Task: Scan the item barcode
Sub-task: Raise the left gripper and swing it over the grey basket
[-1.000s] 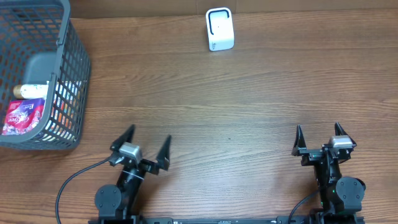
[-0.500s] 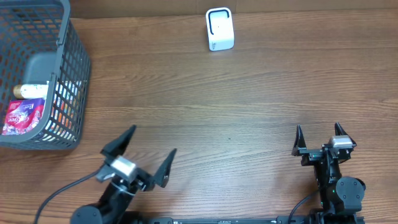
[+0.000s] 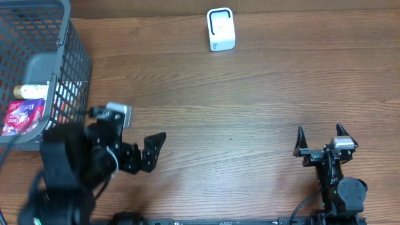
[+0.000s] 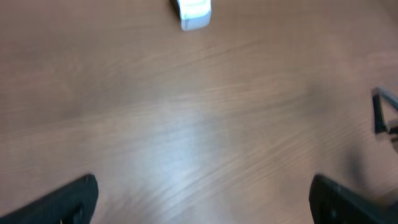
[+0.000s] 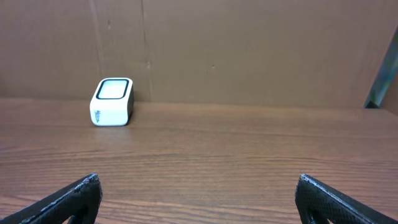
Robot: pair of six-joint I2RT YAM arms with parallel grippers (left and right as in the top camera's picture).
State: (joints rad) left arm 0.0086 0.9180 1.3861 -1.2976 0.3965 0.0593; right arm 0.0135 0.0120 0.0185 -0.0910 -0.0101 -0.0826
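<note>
Left of the left pincer (image 4: 202, 200): a grey wire basket (image 3: 76, 69) stands just beside it, holding a pink packet (image 3: 22, 117) and a small bottle (image 3: 30, 91). These look like the items to scan, and none is out of the basket.
State of the left pincer: jaws spread wide with nothing between them, raised above the tabletop (image 3: 250, 100).
Far ahead, between the two pincers: a small white scanner (image 3: 220, 29) stands upright at the far edge, well apart from both.
State of the right pincer (image 3: 319, 139): jaws wide and empty, raised above the table at the near edge, facing the scanner.
Step in hand: most likely the reach for an item. No barcode has been shown to the scanner yet.
Next move calls for: bringing the left pincer over the basket rim, lowering it onto one item and closing without catching the wire wall. The item then goes to the scanner, barcode facing its window.
</note>
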